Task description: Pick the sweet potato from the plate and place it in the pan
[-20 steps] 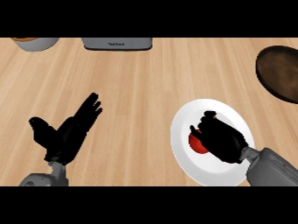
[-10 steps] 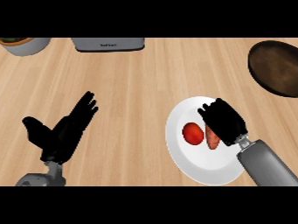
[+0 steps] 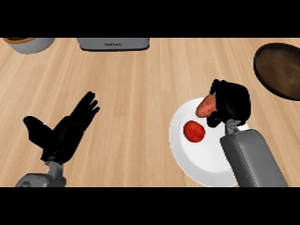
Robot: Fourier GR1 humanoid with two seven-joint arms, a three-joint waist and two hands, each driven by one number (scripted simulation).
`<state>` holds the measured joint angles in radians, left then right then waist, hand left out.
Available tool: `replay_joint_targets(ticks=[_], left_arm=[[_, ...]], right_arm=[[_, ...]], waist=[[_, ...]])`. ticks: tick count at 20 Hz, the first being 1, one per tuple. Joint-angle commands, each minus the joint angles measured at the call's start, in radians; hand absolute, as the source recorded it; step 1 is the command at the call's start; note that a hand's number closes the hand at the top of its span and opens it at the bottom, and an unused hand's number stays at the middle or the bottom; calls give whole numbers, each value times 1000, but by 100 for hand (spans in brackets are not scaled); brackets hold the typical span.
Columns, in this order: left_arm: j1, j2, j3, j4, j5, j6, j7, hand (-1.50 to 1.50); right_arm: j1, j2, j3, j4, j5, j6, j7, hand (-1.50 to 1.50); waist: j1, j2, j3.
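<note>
Raised since half a second ago: right hand point(image 3: 233, 103), fingers curled round one orange-brown sweet potato point(image 3: 207, 105) above the plate's upper rim. One wooden counter point(image 3: 139, 83). One round white plate point(image 3: 201, 165), one dark pan point(image 3: 288, 70), one red tomato point(image 3: 194, 131). Left hand point(image 3: 64, 132) rests, fingers straight.

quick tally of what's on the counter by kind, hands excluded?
Food items: 2 (sweet potato, red round item)
Plates: 1 (white plate)
Pans: 1 (dark pan)
Pots/bowls: 1 (grey pot, top edge)
Grey appliances: 1 (grey appliance, top edge)
Total: 6
</note>
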<state>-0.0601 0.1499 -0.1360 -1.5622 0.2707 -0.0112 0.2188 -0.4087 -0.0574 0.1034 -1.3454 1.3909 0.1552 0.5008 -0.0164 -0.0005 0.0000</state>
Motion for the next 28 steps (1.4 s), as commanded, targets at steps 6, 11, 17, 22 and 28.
replay_joint_targets(ticks=[6, 11, 17, 22, 28], left_arm=[[-7, 22, 16, 7, 14, -44, -9, 0], [14, -30, -34, -29, -31, 3, 12, 0], [1, -73, -69, -73, -76, 55, 59, 0], [-6, -35, -15, -8, -41, -7, 32, 0], [-21, -57, -37, 12, -69, -9, 12, 0]], right_arm=[[-93, 56, -111, -154, -101, -288, 182, 150], [-93, 57, -193, -90, -220, -432, 117, 150], [-112, -47, -345, 53, -391, -517, -47, 150], [-191, -174, -394, 332, -333, -612, -151, 150], [-284, -275, -496, 627, -350, -848, -283, 150]], waist=[[21, 0, 1], [23, 2, 1], [24, 2, 1], [33, 7, 1], [47, 14, 2]])
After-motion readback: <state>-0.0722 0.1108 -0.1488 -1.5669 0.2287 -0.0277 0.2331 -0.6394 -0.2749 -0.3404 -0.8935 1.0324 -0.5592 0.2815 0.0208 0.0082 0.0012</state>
